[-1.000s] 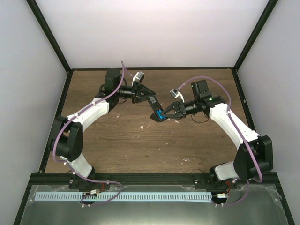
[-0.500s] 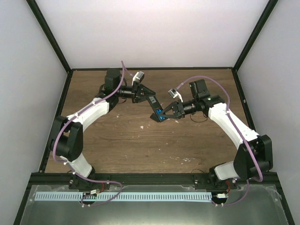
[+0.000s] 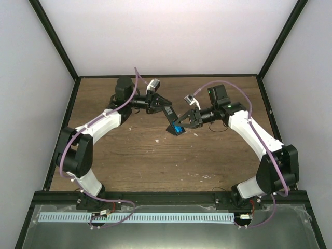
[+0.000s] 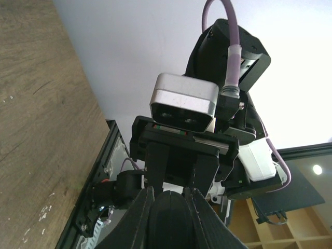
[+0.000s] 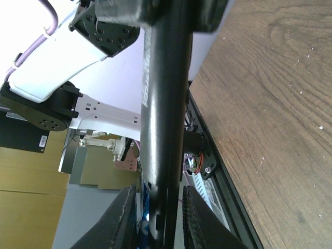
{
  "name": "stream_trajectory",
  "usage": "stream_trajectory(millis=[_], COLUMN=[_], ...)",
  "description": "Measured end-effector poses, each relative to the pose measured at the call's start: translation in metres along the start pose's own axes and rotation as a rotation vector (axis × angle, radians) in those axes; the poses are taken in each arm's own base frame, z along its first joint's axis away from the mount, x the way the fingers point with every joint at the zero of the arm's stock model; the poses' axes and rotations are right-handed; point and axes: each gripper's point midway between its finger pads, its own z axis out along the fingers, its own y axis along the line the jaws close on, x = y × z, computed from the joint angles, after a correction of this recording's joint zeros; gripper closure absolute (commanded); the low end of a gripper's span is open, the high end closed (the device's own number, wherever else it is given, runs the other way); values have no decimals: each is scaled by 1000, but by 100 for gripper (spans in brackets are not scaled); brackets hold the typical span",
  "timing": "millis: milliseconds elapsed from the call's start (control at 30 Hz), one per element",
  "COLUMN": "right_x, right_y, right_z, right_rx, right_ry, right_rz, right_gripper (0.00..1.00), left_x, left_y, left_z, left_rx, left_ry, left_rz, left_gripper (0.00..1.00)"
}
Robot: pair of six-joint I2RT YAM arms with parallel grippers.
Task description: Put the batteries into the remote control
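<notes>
"Judging from overhead, how far along is the loading?"

"About midway, by my reading. The left gripper (image 3: pixel 164 109) reaches in from ten o'clock, its fingers clamped together on the upper end of the remote control (image 3: pixel 170 118). That is a slim black bar slanting toward five o'clock, held over the middle of the table (image 3: pixel 155 166), a little toward twelve. The right gripper (image 3: pixel 182 123) comes in from three o'clock. Its fingers stand narrowly apart, straddling the bar's lower end, and I cannot tell whether they pinch anything. One small bright blue patch, a battery (image 3: pixel 179 128), shows at that five o'clock end, touching the remote between the right fingers. It does not look fully seated. Only one blue patch shows, so I cannot say where the second cell is."

"What else is around, and what stands in the way?"

"Brown wood tabletop, with tiny white flecks (image 3: pixel 157 140) at seven o'clock from the remote, well apart from it. Nothing on the wood blocks the work — the crowding does: both grippers meet on the same narrow bar and hide where the battery sits."
</notes>
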Motion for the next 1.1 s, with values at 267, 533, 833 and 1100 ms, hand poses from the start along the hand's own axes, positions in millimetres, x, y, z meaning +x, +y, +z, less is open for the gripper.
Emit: stream_trajectory(millis=[267,533,833,1100], right_x=[-7,-4,0,7], right_y=[3,2,4,6], right_z=[0,0,0,-1], right_rx=[1,3,-8,-20], right_ry=[-2,5,9,11], right_rz=[-41,-38,-67,-86], right_gripper=[88,88,87,85], left_x=[3,4,4,8], left_y=[-2,-1,-1,0], left_z=[1,3,6,9], left_rx=[19,30,54,57], left_ry=[16,34,55,78], left_rz=[-21,-18,-33,-49], left_gripper=[100,100,100,100])
